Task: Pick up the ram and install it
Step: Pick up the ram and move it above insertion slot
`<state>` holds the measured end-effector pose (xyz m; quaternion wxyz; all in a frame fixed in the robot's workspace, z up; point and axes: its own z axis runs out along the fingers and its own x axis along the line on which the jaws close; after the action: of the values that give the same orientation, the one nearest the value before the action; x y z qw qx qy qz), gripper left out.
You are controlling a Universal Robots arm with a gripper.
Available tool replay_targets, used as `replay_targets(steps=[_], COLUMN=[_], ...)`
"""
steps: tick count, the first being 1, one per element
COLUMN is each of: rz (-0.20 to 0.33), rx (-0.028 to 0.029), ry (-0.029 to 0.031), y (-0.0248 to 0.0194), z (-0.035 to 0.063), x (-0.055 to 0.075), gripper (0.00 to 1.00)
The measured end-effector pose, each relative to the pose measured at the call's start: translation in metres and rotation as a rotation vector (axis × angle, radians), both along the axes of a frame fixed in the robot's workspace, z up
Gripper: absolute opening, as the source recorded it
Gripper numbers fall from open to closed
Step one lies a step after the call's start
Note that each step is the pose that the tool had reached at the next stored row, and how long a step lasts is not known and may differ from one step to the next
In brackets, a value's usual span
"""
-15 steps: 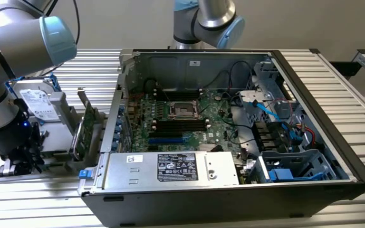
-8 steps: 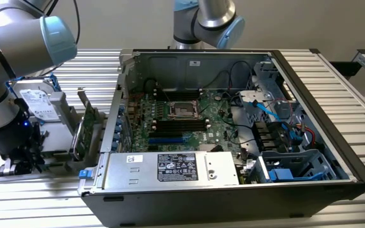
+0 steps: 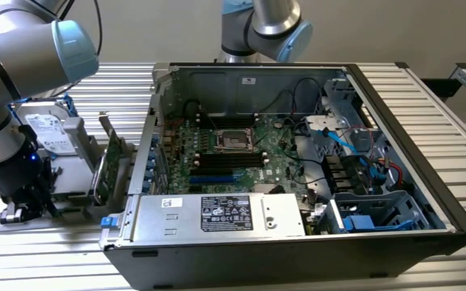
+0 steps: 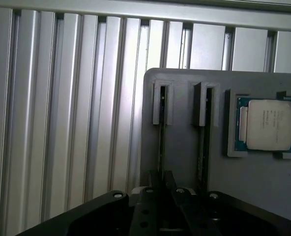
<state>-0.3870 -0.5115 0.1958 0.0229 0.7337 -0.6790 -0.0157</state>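
Down at the exterior view's left, the gripper [image 3: 22,212] sits low over a grey tray [image 4: 182,147] that rests on the ribbed aluminium table [image 4: 62,123]. The ram [image 4: 161,132] is in that tray. It stands on its long edge in the narrow slot next to the tray's outer side, so the wrist view sees only its thin top edge. Its long axis runs straight along the slot, parallel to the table's ribs, passing under the gripper [image 4: 161,179] to the small grey bracket at the slot's far end. A second stick [image 4: 203,142] stands the same way in the neighbouring slot, parallel and just beside it. Past that, the silver processor [image 4: 267,124] lies flat in a square recess. The gripper is over about the middle of the ram; I cannot tell whether it is clamped on the stick or loose around it. The open computer case [image 3: 298,182] lies to the exterior view's right of the tray, with the motherboard's dark memory slots [image 3: 229,160] facing up.
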Motion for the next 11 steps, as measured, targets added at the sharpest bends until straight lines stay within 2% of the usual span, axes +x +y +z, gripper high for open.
replay_targets(steps=[1,2,11], rz=[-0.001,-0.002,-0.005], rx=[0.0001,0.0000,0.0000], ry=[0.0000,0.0000,0.0001], y=[0.0000,0.0000,0.0000], z=[0.0000,0.0000,0.0000], x=[0.0000,0.0000,0.0002], gripper=[0.22,0.15,0.14])
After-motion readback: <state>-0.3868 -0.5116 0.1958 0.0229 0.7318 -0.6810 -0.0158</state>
